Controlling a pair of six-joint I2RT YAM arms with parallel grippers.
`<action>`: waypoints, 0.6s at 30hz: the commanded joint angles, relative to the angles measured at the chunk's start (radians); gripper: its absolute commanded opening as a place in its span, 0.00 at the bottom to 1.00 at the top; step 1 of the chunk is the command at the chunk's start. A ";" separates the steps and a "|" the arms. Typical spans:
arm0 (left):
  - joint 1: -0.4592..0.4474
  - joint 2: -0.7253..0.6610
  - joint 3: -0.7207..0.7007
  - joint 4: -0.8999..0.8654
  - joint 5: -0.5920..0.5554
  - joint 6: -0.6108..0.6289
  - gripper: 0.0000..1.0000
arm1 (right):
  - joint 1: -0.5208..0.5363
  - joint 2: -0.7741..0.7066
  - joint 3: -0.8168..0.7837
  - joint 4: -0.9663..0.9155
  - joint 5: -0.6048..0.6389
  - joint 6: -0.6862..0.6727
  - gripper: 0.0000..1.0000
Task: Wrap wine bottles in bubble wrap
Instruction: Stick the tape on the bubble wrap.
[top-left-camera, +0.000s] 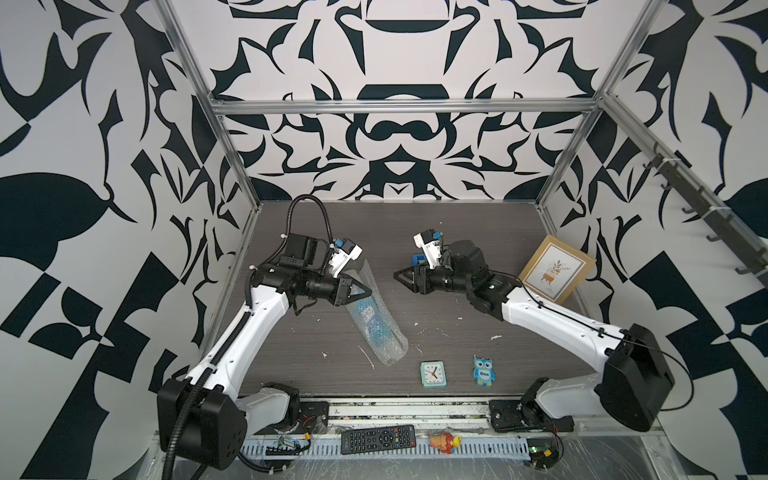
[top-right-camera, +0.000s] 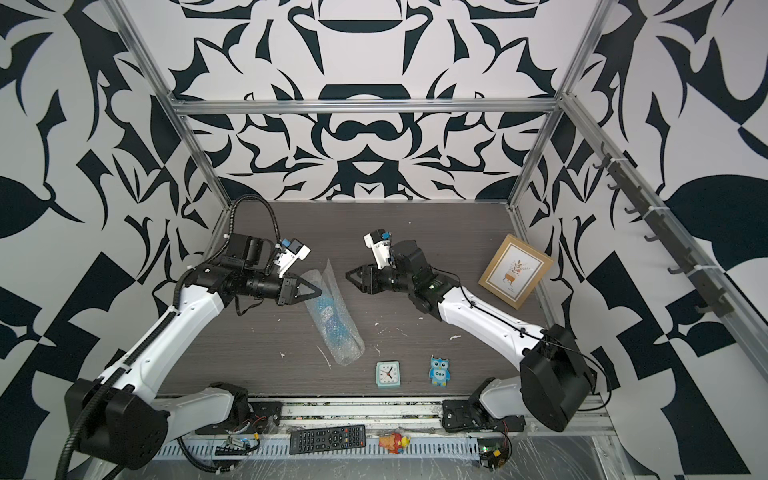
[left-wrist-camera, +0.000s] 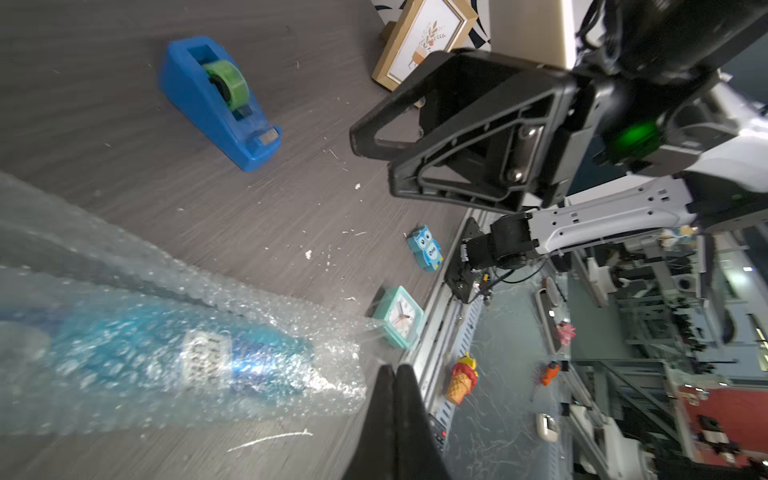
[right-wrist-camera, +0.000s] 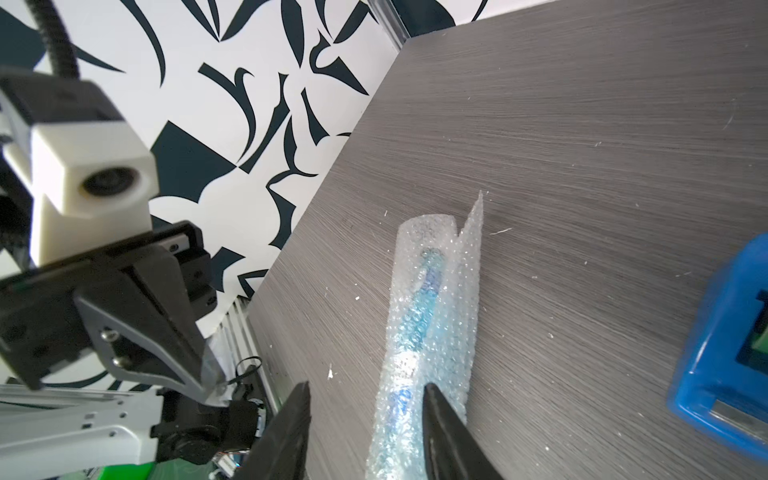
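Note:
The wine bottle (top-left-camera: 368, 318) (top-right-camera: 328, 318), with blue liquid, lies on the dark table rolled inside the bubble wrap (top-left-camera: 388, 349) (top-right-camera: 345, 349). One loose edge of the wrap stands up along the roll (right-wrist-camera: 469, 249). My left gripper (top-left-camera: 368, 293) (top-right-camera: 321, 291) (left-wrist-camera: 392, 370) hovers over the roll's far end, shut. In the right wrist view a small clear strip (right-wrist-camera: 214, 374) hangs from the tip of the left gripper (right-wrist-camera: 203, 382). My right gripper (top-left-camera: 395, 275) (top-right-camera: 347, 274) (right-wrist-camera: 365, 390) is open and empty, facing the left one, above the table beside the wrapped bottle (right-wrist-camera: 419, 316).
A blue tape dispenser (left-wrist-camera: 208, 104) (top-left-camera: 417, 259) stands behind the right gripper. A picture frame (top-left-camera: 555, 268) leans at the right wall. A mint clock (top-left-camera: 433, 374) and an owl figure (top-left-camera: 484, 371) sit near the front edge. A remote (top-left-camera: 377, 438) lies below it.

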 joint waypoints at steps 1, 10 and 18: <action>-0.053 -0.037 0.029 -0.041 -0.154 0.045 0.00 | 0.016 0.007 0.111 -0.158 -0.015 0.077 0.48; -0.166 -0.044 0.065 -0.039 -0.336 0.059 0.00 | 0.116 0.090 0.260 -0.213 -0.048 0.164 0.51; -0.217 -0.041 0.076 -0.039 -0.401 0.064 0.00 | 0.127 0.130 0.281 -0.262 0.011 0.199 0.49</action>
